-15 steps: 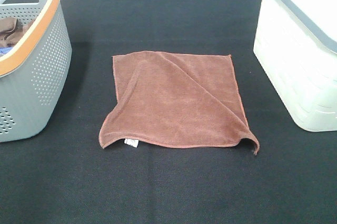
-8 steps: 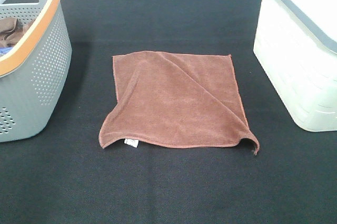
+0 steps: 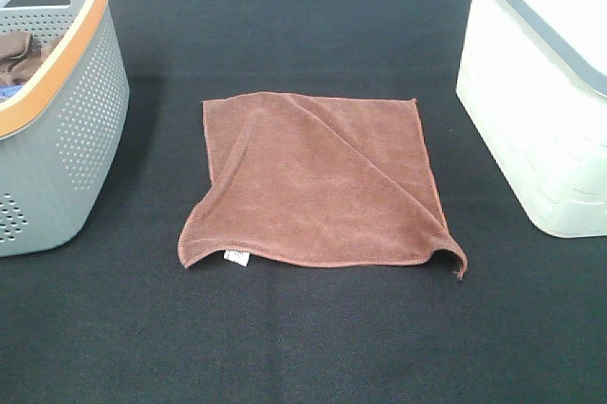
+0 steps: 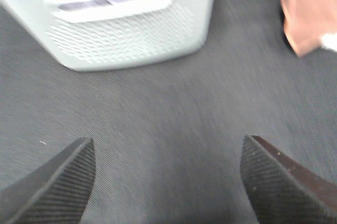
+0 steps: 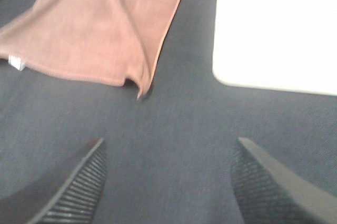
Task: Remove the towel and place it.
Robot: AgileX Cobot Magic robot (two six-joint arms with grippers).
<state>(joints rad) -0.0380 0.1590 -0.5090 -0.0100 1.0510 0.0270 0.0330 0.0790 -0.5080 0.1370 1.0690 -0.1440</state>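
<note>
The reddish-brown towel (image 3: 318,181) lies spread flat on the black table in the middle of the exterior high view, with a diagonal crease, a small white tag (image 3: 235,257) at its near edge and its near right corner curled up. It also shows in the right wrist view (image 5: 100,29), and one corner of it shows in the left wrist view (image 4: 310,8). Neither gripper shows in the exterior high view. My left gripper (image 4: 168,182) is open and empty over bare cloth near the grey basket. My right gripper (image 5: 168,182) is open and empty, short of the towel's curled corner.
A grey perforated basket with an orange rim (image 3: 57,110) stands at the left and holds a bunched brown cloth (image 3: 24,53); it also shows in the left wrist view (image 4: 126,29). A white lidded bin (image 3: 541,91) stands at the right and shows in the right wrist view (image 5: 279,34).
</note>
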